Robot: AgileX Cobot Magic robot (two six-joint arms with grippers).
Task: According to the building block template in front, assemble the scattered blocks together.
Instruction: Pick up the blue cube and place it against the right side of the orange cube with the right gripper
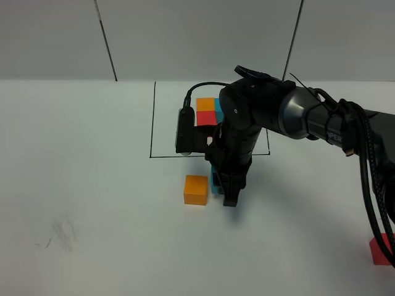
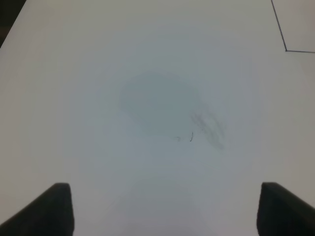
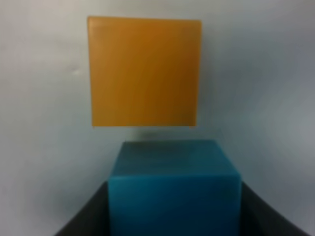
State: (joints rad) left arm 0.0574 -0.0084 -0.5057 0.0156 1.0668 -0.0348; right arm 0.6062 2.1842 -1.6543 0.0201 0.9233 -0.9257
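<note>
The building block template, an orange [image 1: 205, 103], red [image 1: 207, 117] and blue [image 1: 218, 108] cube cluster, sits inside the black drawn rectangle [image 1: 152, 123], partly hidden by my right arm. My right gripper [image 1: 226, 190] points down just in front of the rectangle and is shut on the scattered blue cube [image 1: 215, 179] [image 3: 174, 187]. The cube rests at table level between the fingers [image 3: 81, 223]. The scattered orange cube [image 1: 195, 189] [image 3: 144, 71] lies close beside it, with a narrow gap. The scattered red cube [image 1: 381, 250] lies at the far right front. My left gripper [image 2: 165, 211] is open over bare table.
A corner of the black rectangle [image 2: 285, 49] shows in the left wrist view. A faint pencil smudge [image 1: 65, 233] [image 2: 206, 128] marks the white table at front left. My right arm's cables [image 1: 370, 179] hang along the right side.
</note>
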